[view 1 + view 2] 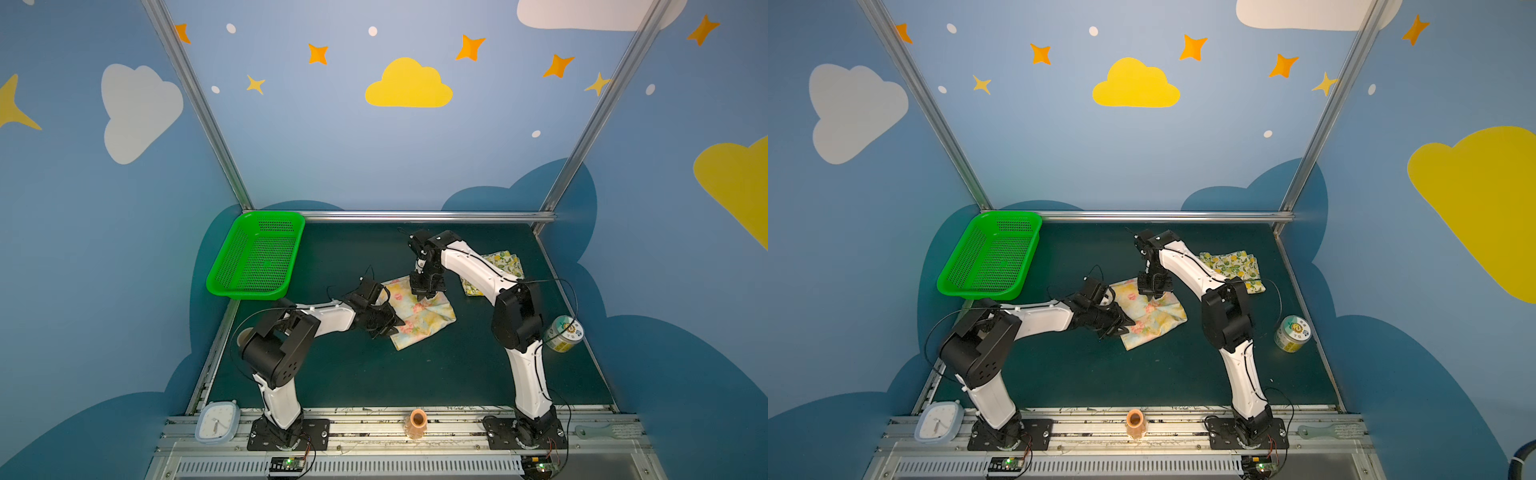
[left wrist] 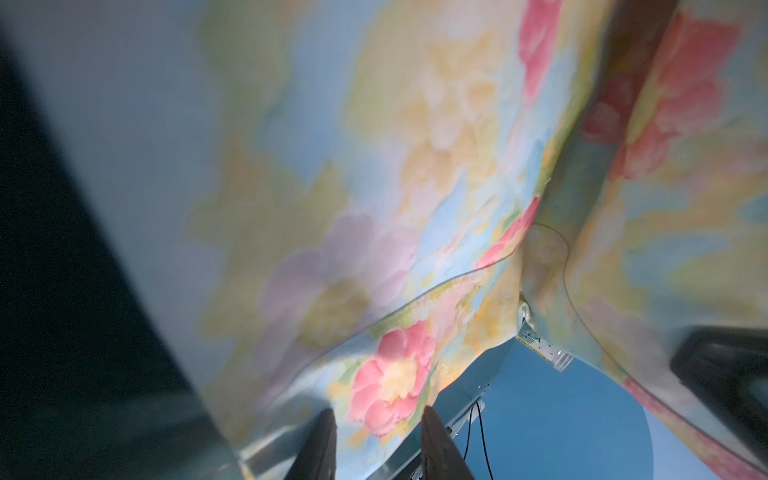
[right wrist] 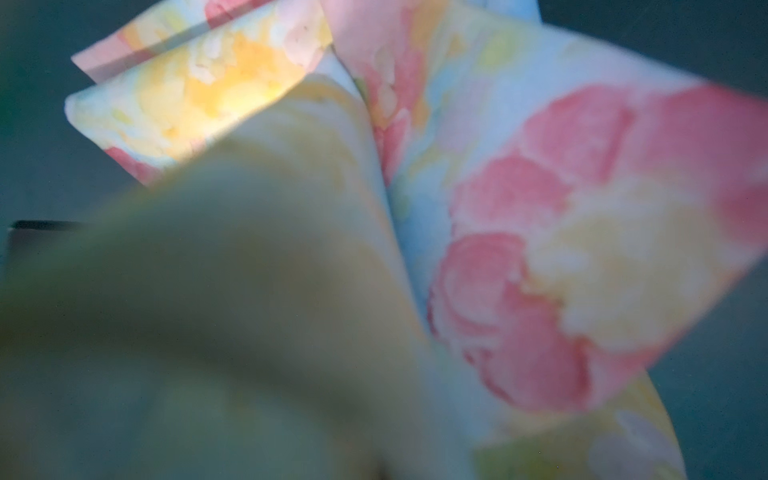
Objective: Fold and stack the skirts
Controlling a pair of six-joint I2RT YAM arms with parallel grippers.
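Right wrist view shows only the bunched flowered skirt rising close to the lens, and in both top views the right gripper points down, closed on that skirt's far edge near the middle of the tabletop. The left gripper lies low at the skirt's near-left edge, its dark fingers standing apart with cloth showing between them. The lemon skirt lies folded by the right edge toward the far right corner, well apart from the green basket in the far left corner

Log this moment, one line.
step: folding flowered skirt; left end effector: open at its edge; right end effector: shut on it; lemon skirt: apart
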